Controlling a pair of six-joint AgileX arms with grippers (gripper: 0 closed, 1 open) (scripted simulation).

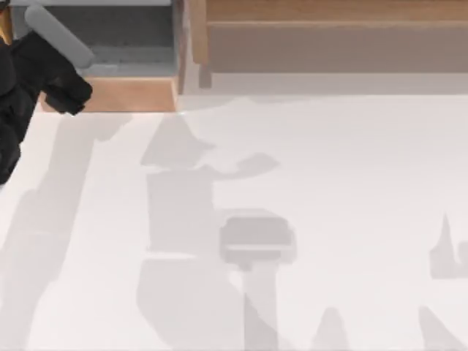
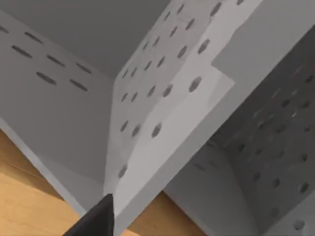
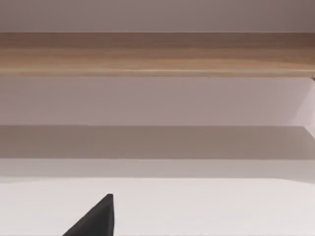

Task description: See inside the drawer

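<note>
The drawer [image 1: 124,93] stands pulled out at the table's far left, its light orange-brown front panel facing the table and its grey floor showing behind. My left gripper [image 1: 71,96] hangs over the left end of that front panel. In the left wrist view the drawer's grey speckled inner walls [image 2: 162,83] meet in a corner, the wooden panel's top edge [image 2: 29,196] runs below them, and one dark fingertip [image 2: 101,219] pokes in. The right wrist view has one dark fingertip [image 3: 98,219] above the white table.
A long brown-grey wooden shelf-like structure [image 1: 329,36] runs along the far edge to the right of the drawer, seen side-on as the shelf board [image 3: 157,54] in the right wrist view. The white table [image 1: 292,183] carries shadows of the arms.
</note>
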